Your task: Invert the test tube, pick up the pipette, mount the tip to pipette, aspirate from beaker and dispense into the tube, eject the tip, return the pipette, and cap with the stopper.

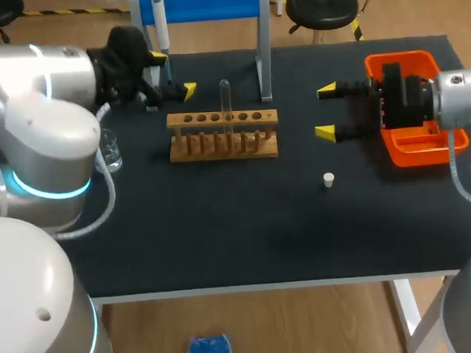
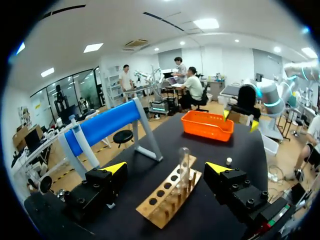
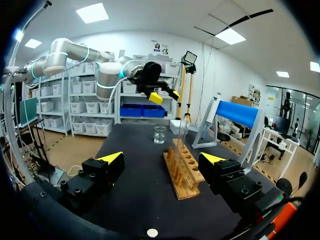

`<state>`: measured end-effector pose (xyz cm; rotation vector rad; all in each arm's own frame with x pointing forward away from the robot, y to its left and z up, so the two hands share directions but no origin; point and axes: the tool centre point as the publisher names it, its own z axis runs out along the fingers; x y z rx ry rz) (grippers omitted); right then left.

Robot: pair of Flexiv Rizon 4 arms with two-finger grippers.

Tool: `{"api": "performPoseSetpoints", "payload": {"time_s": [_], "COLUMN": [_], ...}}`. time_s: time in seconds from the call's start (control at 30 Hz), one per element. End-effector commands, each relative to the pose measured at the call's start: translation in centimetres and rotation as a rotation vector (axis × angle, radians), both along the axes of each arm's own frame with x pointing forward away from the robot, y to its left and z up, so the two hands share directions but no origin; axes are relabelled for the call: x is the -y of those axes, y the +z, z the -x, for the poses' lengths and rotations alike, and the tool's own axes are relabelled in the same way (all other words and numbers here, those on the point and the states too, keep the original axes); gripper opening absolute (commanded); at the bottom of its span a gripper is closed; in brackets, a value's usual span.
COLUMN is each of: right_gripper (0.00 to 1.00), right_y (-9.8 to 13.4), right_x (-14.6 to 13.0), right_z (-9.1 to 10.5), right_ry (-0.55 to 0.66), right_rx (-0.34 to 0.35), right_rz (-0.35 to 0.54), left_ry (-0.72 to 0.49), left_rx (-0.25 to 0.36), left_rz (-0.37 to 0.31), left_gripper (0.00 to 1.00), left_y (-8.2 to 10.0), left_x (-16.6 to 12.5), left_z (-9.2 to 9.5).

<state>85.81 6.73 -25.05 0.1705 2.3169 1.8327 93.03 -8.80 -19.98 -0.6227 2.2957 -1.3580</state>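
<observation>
A clear test tube (image 1: 225, 98) stands upright in the wooden rack (image 1: 223, 134) at mid-table. My left gripper (image 1: 173, 74) hangs open behind the rack's left end, near the blue pipette stand (image 1: 199, 3), where the pipette (image 1: 158, 20) hangs. In the left wrist view the tube (image 2: 184, 162) and rack (image 2: 170, 197) lie ahead of its open fingers (image 2: 114, 167). My right gripper (image 1: 326, 112) stands open to the right of the rack, nothing between its fingers. A small glass beaker (image 1: 109, 149) sits left of the rack. The white stopper (image 1: 329, 180) lies in front of the right gripper.
An orange tray (image 1: 412, 152) sits at the table's right edge, partly under my right wrist. The blue stand's leg (image 1: 264, 61) comes down just behind the rack's right end. Bare black tabletop (image 1: 239, 233) spreads in front of the rack.
</observation>
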Motion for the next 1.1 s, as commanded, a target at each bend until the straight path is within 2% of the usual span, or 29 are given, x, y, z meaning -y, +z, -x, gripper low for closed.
{"api": "performPoseSetpoints", "payload": {"time_s": [0.03, 0.17, 0.4, 0.57, 1.1], "right_gripper": [1.00, 1.00, 1.00, 1.00, 1.00], "right_y": [0.0, 0.0, 0.0, 0.0, 0.0], "right_x": [-0.1, -0.1, -0.1, -0.1, -0.1], "right_z": [0.0, 0.0, 0.0, 0.0, 0.0], "right_ry": [-0.003, -0.003, -0.003, -0.003, -0.003], "right_rx": [0.001, 0.001, 0.001, 0.001, 0.001], "right_rz": [0.000, 0.000, 0.000, 0.000, 0.000], "left_ry": [-0.075, -0.108, -0.109, -0.107, -0.107], "left_rx": [0.066, 0.034, 0.021, 0.045, 0.045], "left_rz": [0.104, 0.090, 0.097, 0.099, 0.099], "left_gripper": [1.00, 1.00, 1.00, 1.00, 1.00], "left_y": [-1.9, -2.6, -3.6, -3.6, -3.6], "left_x": [-1.6, -2.4, -3.9, -4.0, -4.0], "left_z": [0.5, 0.3, 0.3, 0.5, 0.5]}}
